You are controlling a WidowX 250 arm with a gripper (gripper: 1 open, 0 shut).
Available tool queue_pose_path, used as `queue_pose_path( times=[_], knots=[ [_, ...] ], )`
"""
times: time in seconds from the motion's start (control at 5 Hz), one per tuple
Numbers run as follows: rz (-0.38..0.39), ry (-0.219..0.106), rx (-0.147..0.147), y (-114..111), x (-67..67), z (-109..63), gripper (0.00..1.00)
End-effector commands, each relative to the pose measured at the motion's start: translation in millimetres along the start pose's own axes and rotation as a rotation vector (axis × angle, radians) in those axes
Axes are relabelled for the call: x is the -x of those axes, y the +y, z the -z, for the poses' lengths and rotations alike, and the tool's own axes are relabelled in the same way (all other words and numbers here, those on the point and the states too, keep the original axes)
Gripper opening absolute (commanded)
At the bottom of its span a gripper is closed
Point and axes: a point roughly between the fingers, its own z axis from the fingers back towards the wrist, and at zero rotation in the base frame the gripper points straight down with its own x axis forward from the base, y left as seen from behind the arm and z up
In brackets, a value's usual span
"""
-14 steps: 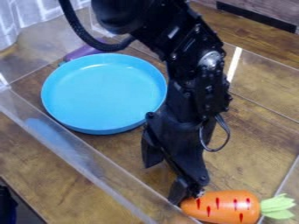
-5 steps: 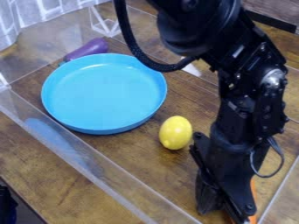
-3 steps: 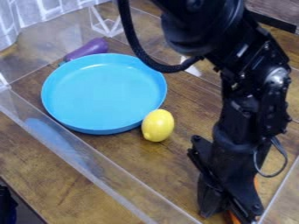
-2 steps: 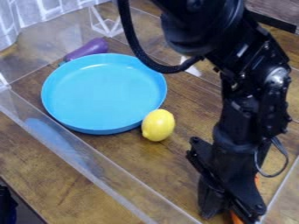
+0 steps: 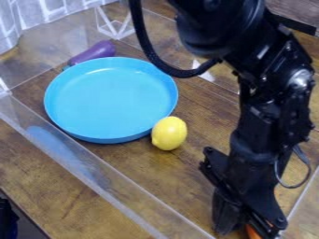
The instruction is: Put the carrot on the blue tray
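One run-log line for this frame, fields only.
stage: grasping | tool: shut, low at carrot, mostly hidden | blue tray: empty | lemon: beside tray rim | eggplant: behind tray

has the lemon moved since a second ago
No. The lemon is still beside the blue tray's rim, in the same spot as a second ago.

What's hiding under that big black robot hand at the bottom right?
Under the gripper only a sliver of orange shows, likely the carrot. The rest of it is covered by the black hand, so its green top and whether it is gripped cannot be seen.
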Motion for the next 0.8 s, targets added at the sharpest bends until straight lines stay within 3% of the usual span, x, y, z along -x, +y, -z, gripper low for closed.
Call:
queue_pose_path(
  times=[0.0,0.2,0.4,0.6],
  knots=[
    [0.050,-0.040,0.009,-3.8,-10.5,-9.6,0.00],
    [0.097,-0.033,0.014,-7.3,-10.6,-8.4,1.00],
    [0.143,-0.026,0.017,-9.9,-10.7,-7.8,0.00],
    [0.156,-0.021,0.020,-10.6,-16.5,-7.6,0.00]
  ],
)
